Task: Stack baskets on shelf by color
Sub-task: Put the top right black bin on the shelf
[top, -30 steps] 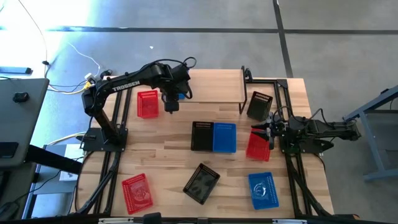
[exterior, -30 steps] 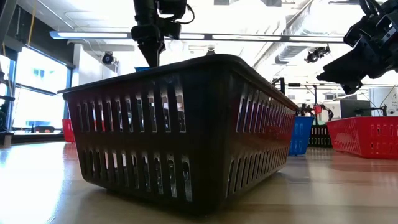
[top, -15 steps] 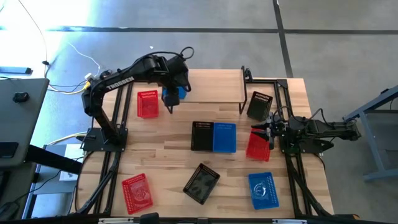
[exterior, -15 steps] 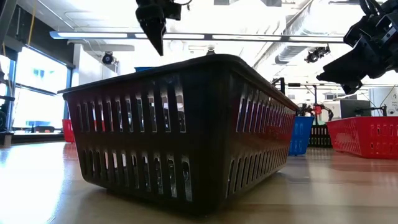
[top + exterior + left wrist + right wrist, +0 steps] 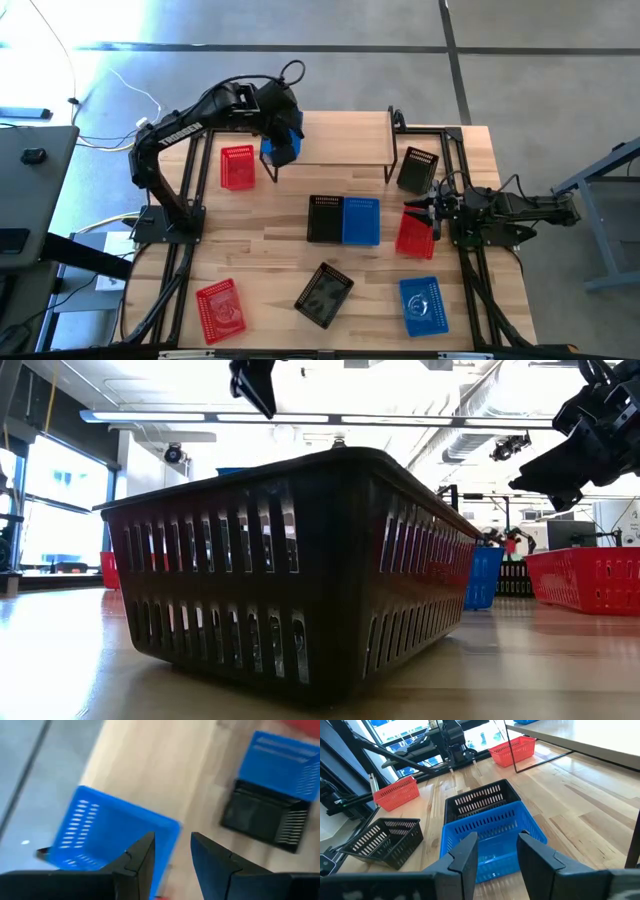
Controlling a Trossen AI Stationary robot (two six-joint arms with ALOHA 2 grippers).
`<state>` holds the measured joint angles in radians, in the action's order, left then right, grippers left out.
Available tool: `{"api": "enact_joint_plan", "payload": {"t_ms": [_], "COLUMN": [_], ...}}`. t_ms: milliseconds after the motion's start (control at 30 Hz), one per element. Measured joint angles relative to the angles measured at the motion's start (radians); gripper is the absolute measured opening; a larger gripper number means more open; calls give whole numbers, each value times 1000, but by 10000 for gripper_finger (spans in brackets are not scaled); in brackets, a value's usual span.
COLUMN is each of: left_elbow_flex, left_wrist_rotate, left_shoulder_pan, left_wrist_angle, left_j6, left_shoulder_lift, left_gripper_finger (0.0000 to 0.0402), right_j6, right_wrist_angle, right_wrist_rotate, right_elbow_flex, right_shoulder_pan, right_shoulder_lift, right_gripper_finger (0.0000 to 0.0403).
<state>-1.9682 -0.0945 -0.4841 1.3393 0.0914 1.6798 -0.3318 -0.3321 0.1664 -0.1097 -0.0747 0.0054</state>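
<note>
place: lab/workshop | cues: ceiling ducts point(image 5: 490, 405); strip lights point(image 5: 330, 418); concrete floor point(image 5: 330, 60)

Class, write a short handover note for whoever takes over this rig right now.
Left gripper: open, above the blue basket on the shelf's left end.
Right gripper: open, empty, waiting at the table's right side.
Done: one blue basket on the shelf.
Left: eight baskets on the table, two blue, three red, three black; nothing stacked.
</note>
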Motion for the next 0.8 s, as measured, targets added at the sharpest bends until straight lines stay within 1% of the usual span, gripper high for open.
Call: {"api": "enact_joint_plan", "payload": {"t_ms": [267,467,600,733,800], "left_elbow_flex": [0,19,59,112,141], "left_wrist_rotate": [146,237,240,238,238], "left_shoulder_pan": [72,122,146,170,186], "left_wrist_angle": [7,1,-5,-11,-56], "left_j6": [-104,-150,-194,-241,-262], "left_shoulder_lift": [0,0,0,0,0], "left_gripper_finger": [117,117,117,117,117], "right_j6": [-1,-117,-117,-112,-93], "right_wrist_angle": [0,5,36,134,183], "right_wrist_rotate": [7,21,42,44,65], "right_elbow_flex": [0,0,0,0,0], "right_shoulder_pan": [0,0,0,0,0], "right_shoulder_lift": [0,0,0,0,0], "right_gripper_finger": [122,122,122,122,122]}}
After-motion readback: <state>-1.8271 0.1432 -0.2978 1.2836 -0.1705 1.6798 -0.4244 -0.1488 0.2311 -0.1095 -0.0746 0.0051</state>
